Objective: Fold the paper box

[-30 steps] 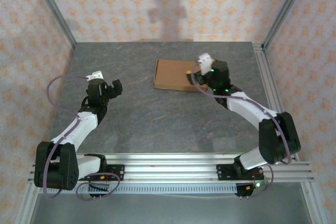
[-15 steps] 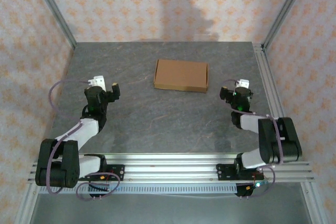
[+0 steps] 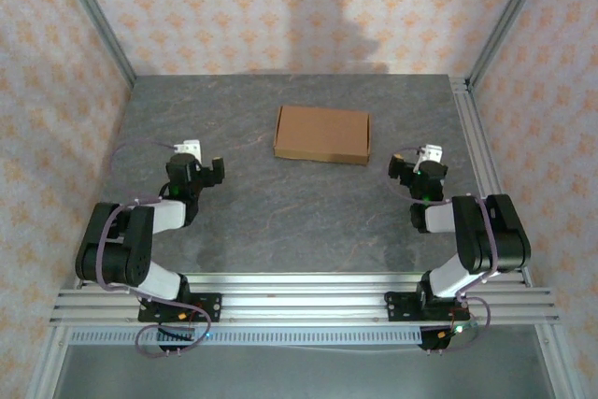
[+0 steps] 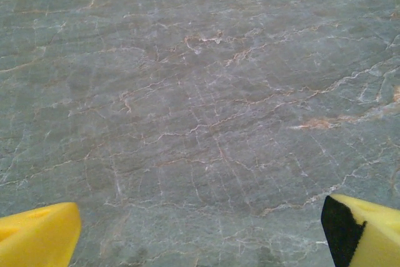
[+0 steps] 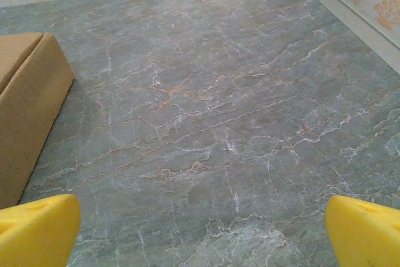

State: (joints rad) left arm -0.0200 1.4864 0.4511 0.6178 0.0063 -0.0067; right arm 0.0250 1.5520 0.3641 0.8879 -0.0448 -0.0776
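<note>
- The paper box [image 3: 321,135] is seen lying flat on the grey, veined surface [image 3: 280,221], in its far half and a little to the right of the middle.
- Its top face is seen as plain brown cardboard, closed, with no tool on it.
- Its long axis is laid from left to right across the surface, slightly skewed so that the right end sits a little nearer the arms. Its short sides are turned towards the two side walls.
- In the right wrist view one end of the box [image 5: 25,110] is seen at the left edge, with its side wall standing upright on the surface.
- The left tool [image 3: 196,172] is held wide apart with nothing gripped. In its wrist view the yellow fingertips [image 4: 37,239] are seen at the two lower corners, with bare surface between them.
- The right tool [image 3: 418,170] is likewise spread wide and nothing is gripped by it. Its yellow fingertips [image 5: 365,232] are kept low over bare surface.
- The right tool is placed near the box's right end but apart from it. The left tool is placed well apart from the box.
</note>
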